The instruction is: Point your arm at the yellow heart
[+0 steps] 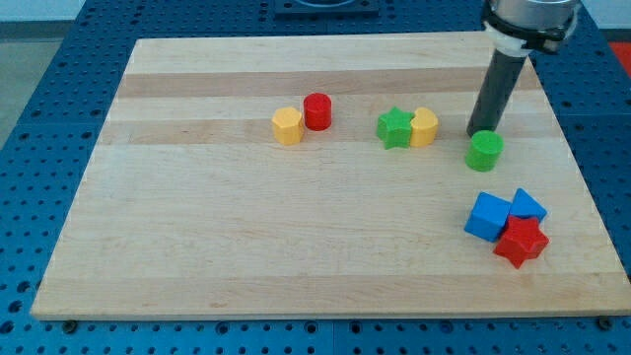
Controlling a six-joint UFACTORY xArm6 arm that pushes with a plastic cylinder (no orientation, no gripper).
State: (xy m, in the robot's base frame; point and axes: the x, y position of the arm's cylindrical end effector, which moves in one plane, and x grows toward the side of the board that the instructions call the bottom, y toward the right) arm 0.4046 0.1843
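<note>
The yellow heart (424, 127) lies right of the board's middle, touching the right side of a green star (394, 128). My dark rod comes down from the view's top right. My tip (479, 132) rests on the board to the right of the yellow heart, with a small gap between them. The tip sits just above a green cylinder (484, 151), at its upper edge.
A yellow hexagon (287, 126) and a red cylinder (316, 111) sit together left of the green star. At the lower right, a blue cube (487, 216), a second blue block (527, 205) and a red star (520, 242) cluster near the wooden board's (197, 247) right edge.
</note>
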